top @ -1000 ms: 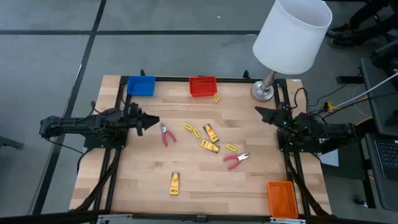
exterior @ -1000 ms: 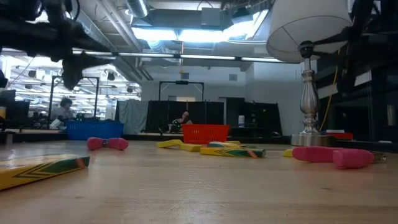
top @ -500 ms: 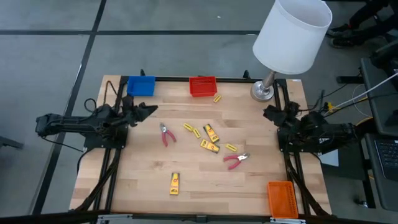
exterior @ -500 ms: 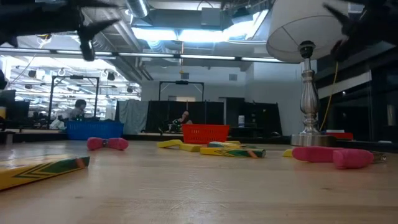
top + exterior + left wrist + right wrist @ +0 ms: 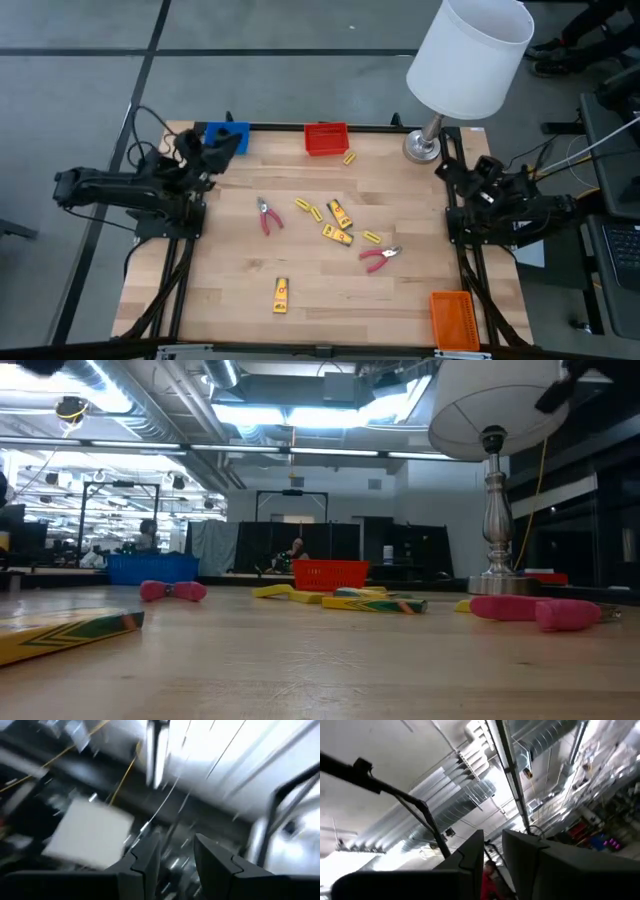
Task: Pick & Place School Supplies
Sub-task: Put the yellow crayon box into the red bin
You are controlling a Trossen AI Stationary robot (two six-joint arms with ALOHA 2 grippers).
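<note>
The school supplies lie loose on the wooden table. There are two red-handled pliers (image 5: 266, 216) (image 5: 379, 257). Three yellow packets (image 5: 338, 213) (image 5: 337, 235) (image 5: 281, 295) and thin yellow sticks (image 5: 308, 208) (image 5: 371, 237) (image 5: 349, 158) lie flat around them. My left gripper (image 5: 232, 141) is drawn back by the blue tray (image 5: 222, 131), tipped up, with a narrow gap between its fingers (image 5: 177, 855). My right gripper (image 5: 446, 170) is by the lamp base (image 5: 422, 148), also tipped up, with its fingers slightly apart (image 5: 493, 850). Neither holds anything.
A red tray (image 5: 326, 138) sits at the far edge and an orange tray (image 5: 453, 320) at the near right corner. The white-shaded lamp (image 5: 470, 55) overhangs the far right corner. In the low view, pink handles (image 5: 173, 591) (image 5: 535, 608) and a packet (image 5: 70, 632) lie close by.
Both arms have drawn back from the table's middle. The left gripper went toward the far left corner and the blue tray. The right gripper went toward the right edge. Both tipped upward and left the low view. The supplies stayed put.
</note>
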